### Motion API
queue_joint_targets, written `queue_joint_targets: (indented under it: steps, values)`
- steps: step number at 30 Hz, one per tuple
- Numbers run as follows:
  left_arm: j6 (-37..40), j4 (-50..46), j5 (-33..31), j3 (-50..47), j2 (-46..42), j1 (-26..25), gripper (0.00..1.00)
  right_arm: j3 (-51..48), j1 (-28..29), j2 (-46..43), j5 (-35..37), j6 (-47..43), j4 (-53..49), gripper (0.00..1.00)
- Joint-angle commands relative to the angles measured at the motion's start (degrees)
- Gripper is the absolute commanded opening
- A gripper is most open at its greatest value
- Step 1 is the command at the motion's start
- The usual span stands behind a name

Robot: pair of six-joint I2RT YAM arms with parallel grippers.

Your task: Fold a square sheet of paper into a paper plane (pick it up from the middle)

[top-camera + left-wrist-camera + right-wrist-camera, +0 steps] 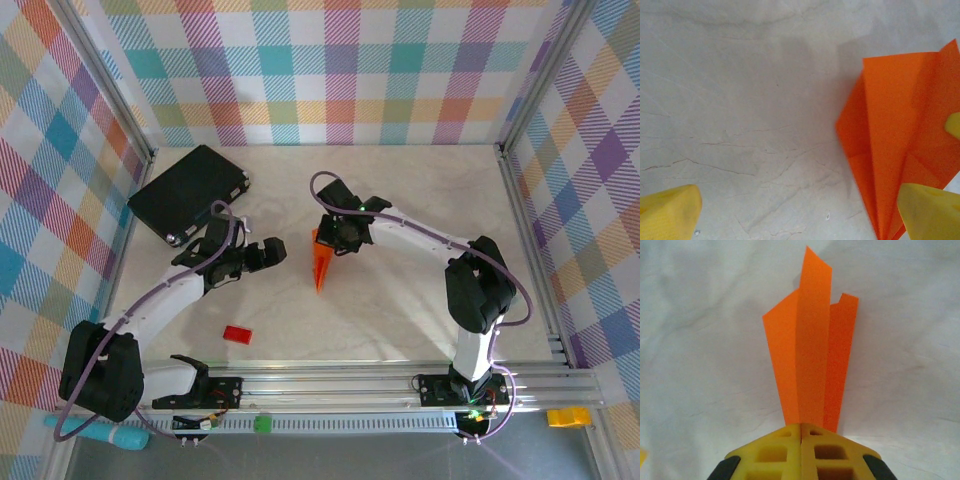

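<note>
The square sheet of paper is folded into a narrow orange paper plane (322,265), pointed end toward the near edge, at mid-table. My right gripper (336,238) is shut on its wide rear end. In the right wrist view the yellow jaws (801,432) meet on the centre fold, and the paper plane (812,360) stands up beyond them with its wings apart. My left gripper (272,252) stands open just left of the plane without touching it. In the left wrist view the paper plane (895,150) lies by the right fingertip (930,215) of the left gripper (800,215).
A black flat case (190,193) lies at the back left. A small red block (236,334) sits near the front edge, left of centre. Chequered walls enclose the pale table (420,200) on three sides, and a metal rail runs along the front.
</note>
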Motion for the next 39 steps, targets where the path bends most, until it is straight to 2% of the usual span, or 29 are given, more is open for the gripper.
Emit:
queue_joint_targets:
  steps: [1,5,10,24,33,39]
  values:
    - [-3.2,1.8,0.8,-0.6,-2.3,1.2,1.00,-2.1,-0.1,-1.8,-10.6,-6.1,11.1,0.02]
    - [-5.0,1.8,-0.4,-0.9,-3.4,1.3,1.00,-6.6,-1.6,-1.0,-17.5,-5.5,19.1,0.02]
    - [-6.7,4.3,3.0,-1.3,-1.2,1.3,1.00,-11.7,-3.2,0.7,-22.4,-5.1,26.2,0.02]
    - [-12.2,13.6,12.9,-1.0,12.3,-1.4,0.89,-24.7,-7.6,-1.9,-19.7,-5.6,28.6,0.03]
    - [-13.7,17.1,16.5,1.9,21.4,-5.4,0.75,-26.4,-8.4,-2.5,-18.6,-5.3,28.6,0.03]
    - [-12.2,16.0,16.7,4.7,25.1,-7.3,0.66,-26.4,-8.4,-2.4,-18.6,-5.1,28.5,0.03]
